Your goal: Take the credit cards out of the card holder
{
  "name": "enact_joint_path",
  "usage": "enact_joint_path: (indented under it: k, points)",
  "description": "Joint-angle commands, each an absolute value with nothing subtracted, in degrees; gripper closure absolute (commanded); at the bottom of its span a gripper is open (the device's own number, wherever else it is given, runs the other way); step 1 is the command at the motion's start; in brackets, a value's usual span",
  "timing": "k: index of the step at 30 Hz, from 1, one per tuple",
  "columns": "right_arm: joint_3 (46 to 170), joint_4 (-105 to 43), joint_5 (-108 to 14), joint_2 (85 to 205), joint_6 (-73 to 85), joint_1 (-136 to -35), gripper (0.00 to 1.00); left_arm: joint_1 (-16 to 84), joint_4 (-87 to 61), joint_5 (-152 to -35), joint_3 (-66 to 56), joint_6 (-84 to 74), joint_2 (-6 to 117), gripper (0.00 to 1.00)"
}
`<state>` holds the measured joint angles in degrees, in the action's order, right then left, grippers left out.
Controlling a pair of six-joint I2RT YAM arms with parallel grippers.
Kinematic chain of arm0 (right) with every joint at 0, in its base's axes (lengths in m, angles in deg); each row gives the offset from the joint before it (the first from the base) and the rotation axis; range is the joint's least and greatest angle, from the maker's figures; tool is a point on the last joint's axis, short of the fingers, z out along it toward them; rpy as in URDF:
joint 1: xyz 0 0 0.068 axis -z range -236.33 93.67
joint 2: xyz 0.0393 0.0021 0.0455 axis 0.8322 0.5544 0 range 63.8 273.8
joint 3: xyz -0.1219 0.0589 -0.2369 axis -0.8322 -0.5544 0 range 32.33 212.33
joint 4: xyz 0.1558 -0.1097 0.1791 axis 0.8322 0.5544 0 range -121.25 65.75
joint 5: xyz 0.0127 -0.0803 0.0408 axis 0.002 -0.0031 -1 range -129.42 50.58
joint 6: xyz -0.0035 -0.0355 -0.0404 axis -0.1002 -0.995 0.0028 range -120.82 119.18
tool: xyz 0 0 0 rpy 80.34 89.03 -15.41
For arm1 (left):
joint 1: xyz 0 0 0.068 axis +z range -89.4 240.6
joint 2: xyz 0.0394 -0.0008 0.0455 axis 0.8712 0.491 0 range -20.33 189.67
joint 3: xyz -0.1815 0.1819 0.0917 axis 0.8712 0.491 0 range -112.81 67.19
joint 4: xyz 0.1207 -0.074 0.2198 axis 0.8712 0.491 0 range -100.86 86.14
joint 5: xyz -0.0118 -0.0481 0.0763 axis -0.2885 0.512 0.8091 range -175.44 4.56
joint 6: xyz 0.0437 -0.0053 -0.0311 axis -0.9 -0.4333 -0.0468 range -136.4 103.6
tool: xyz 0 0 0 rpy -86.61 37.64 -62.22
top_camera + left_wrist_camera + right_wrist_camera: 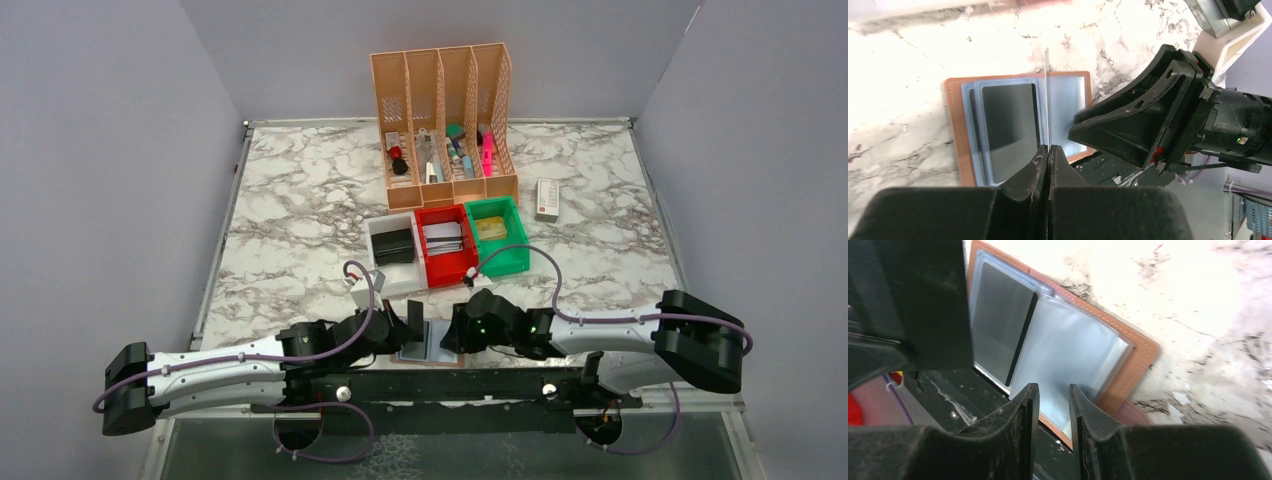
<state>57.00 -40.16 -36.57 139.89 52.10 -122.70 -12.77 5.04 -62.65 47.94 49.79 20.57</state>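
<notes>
One marble-patterned bench [300,220] carries the whole job at its near edge, where two arms meet nose to nose over the open card holder [955,135]. The tan holder lies flat and face up. Its near edge lies just short of the black base rail [440,385], so it could slide off the marble if dragged toward the robot. The right gripper [1053,395] hangs low at the holder's right-hand leaf, jaws a little apart with nothing seen between them; whether it presses the leaf down cannot be told. The left gripper [1049,150] has its jaws closed on a thin sheet [1047,95] standing on edge above the holder, probably one of the credit cards, though a clear leaf cannot be ruled out. A dark card [1010,127] sits in the left pocket. The lift looks best made straight up along the sheet's own plane with the holder pinned, then swung left, where bare marble lies open. The right gripper crowds the other side, and the red bin [445,275] stands just beyond.
</notes>
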Motion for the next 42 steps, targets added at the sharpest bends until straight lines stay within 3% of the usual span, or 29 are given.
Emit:
enact_joint_path:
  k: [1, 13, 20, 28, 32, 42]
  points:
    - [59.55, -29.54, -29.55, 135.84, 47.88, -122.88, 0.66, -12.80, 12.99, -56.95, 44.52, 47.03, 18.20, 1.00]
    - [61.13, -29.15, -26.34, 125.25, 44.48, -121.08, 0.52, -7.97, 11.96, -58.06, 38.60, 36.57, 23.81, 1.00]
    - [57.25, -38.34, -38.05, 123.44, 45.33, -116.89, 0.40, 8.39, -5.92, -85.07, 44.79, 30.24, 21.63, 1.00]
    - [54.38, -50.25, -53.15, 123.18, 46.64, -109.13, 0.29, 9.98, -19.58, -99.28, 49.74, 32.49, 22.76, 1.00]
    - [52.30, -57.00, -57.98, 124.57, 49.18, -106.74, 0.30, 10.05, -27.38, -102.40, 53.07, 36.48, 22.51, 1.00]
    - [47.66, -69.08, -66.02, 126.28, 53.32, -103.22, 0.50, 9.99, -30.24, -103.10, 54.76, 38.10, 20.07, 1.00]
